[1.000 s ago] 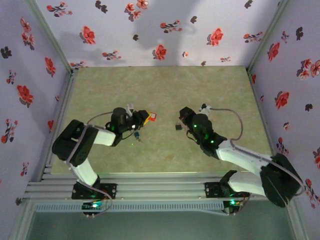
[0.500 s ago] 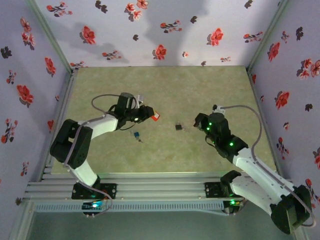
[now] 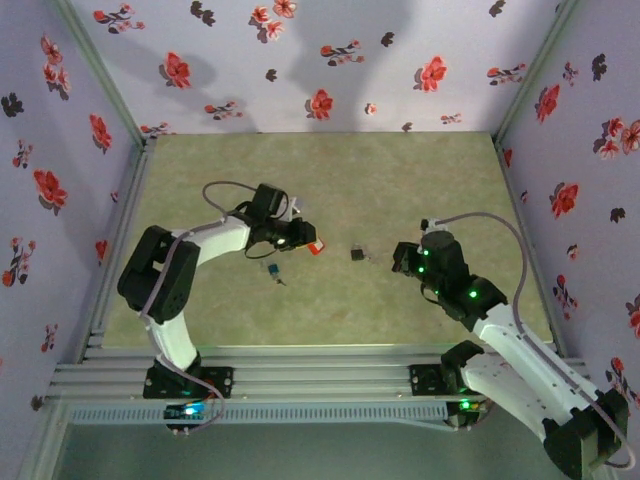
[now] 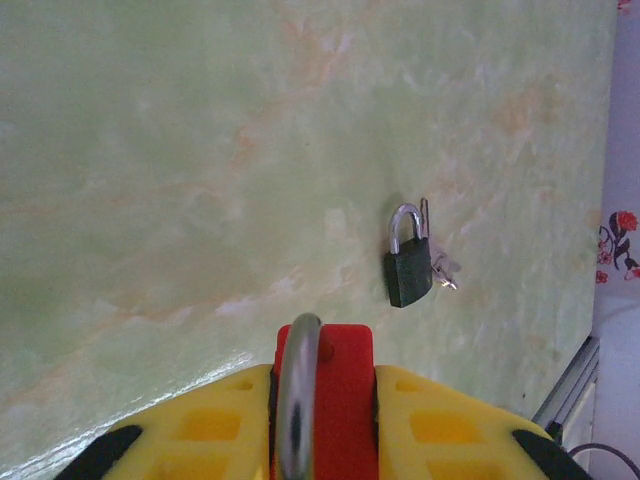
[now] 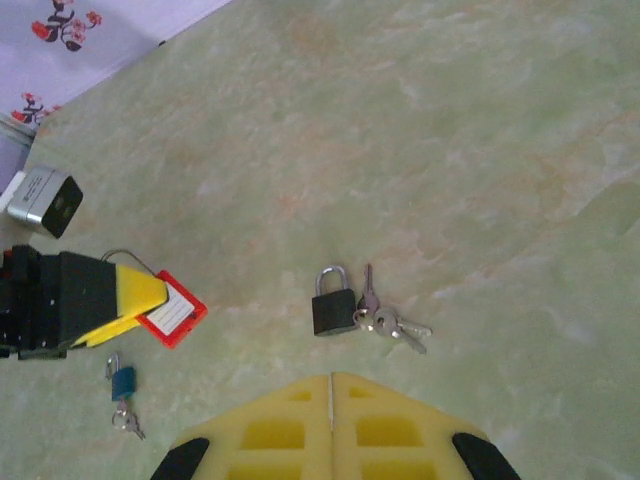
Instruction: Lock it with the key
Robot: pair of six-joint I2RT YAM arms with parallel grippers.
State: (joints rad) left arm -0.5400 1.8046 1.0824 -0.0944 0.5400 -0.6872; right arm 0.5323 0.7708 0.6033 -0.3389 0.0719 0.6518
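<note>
Left gripper (image 4: 322, 372): yellow jaws clamped on the red padlock (image 4: 345, 385), its steel shackle nearest the wrist camera. Right gripper (image 5: 332, 405): jaws pressed together, nothing between them. Keys (image 5: 392, 322) lie on the green table (image 5: 480, 150), touching the black padlock (image 5: 333, 310), between the two grippers and apart from both. Small blue padlock (image 5: 122, 382) lies near the left gripper.
</note>
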